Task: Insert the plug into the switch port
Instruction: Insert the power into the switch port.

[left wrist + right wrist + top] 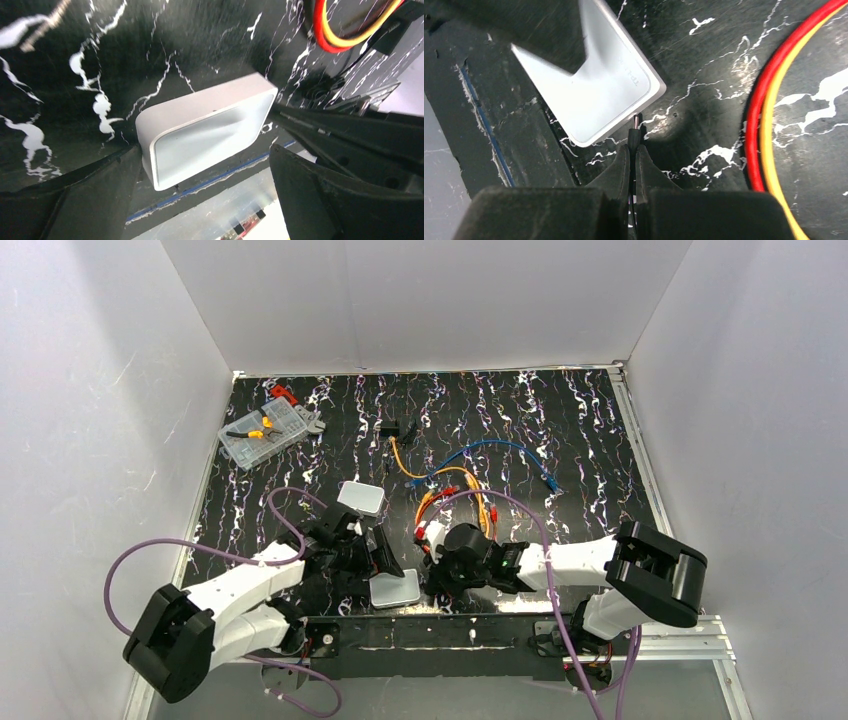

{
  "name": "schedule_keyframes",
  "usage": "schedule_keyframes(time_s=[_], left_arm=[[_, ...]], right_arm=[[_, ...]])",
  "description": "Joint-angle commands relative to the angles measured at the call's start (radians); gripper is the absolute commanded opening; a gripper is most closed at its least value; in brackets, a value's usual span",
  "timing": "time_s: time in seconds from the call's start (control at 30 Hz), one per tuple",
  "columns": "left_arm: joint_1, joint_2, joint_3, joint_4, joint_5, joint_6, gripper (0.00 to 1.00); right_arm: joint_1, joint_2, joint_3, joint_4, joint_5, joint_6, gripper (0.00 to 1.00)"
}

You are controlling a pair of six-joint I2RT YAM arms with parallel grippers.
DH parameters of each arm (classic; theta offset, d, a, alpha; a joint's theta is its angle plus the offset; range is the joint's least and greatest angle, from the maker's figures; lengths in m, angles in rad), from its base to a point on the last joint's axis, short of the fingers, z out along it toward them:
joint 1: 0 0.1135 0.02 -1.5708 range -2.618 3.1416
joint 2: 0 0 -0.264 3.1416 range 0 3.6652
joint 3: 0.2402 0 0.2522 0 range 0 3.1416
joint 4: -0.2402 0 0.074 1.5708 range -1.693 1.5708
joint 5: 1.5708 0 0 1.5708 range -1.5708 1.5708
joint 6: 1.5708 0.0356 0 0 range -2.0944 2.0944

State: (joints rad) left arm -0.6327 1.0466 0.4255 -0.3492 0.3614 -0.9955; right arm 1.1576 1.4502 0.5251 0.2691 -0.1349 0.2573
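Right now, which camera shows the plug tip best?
Right wrist: the plug sits pinched in the right gripper, its metal tip at the edge of the switch box; seated or not, unclear. Top external hides it under that gripper. Left wrist shows only the box.

Plain white walls [100, 390] enclose a black, white-veined tabletop [580, 430].

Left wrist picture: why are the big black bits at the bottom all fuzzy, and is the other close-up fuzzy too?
Left wrist view: the left tool sits right by the lens, so it blurs; the switch box has a soft sheen. Right wrist view: the right tool goes soft near the lens too, yet the plug it pinches looks sharp.
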Motion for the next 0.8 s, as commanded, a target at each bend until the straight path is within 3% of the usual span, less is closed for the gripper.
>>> schedule_keyframes(time_s=[0.0,0.33,0.77], left_arm=[[0.027,0.031,0.054,0.044,-0.038,0.067,0.98],[0.041,0.121,0.079,0.081,-0.003,0.092,0.98],[0.041,0.068,0.068,0.019,-0.023,0.106,0.98]], right_arm=[[0.047,-0.003,-0.020,-0.019,-0.070,-0.007,0.01],[0.057,0.001,-0.009,0.005,-0.025,0.022,0.01],[0.057,-0.032,-0.023,0.018,0.069,0.068,0.01]])
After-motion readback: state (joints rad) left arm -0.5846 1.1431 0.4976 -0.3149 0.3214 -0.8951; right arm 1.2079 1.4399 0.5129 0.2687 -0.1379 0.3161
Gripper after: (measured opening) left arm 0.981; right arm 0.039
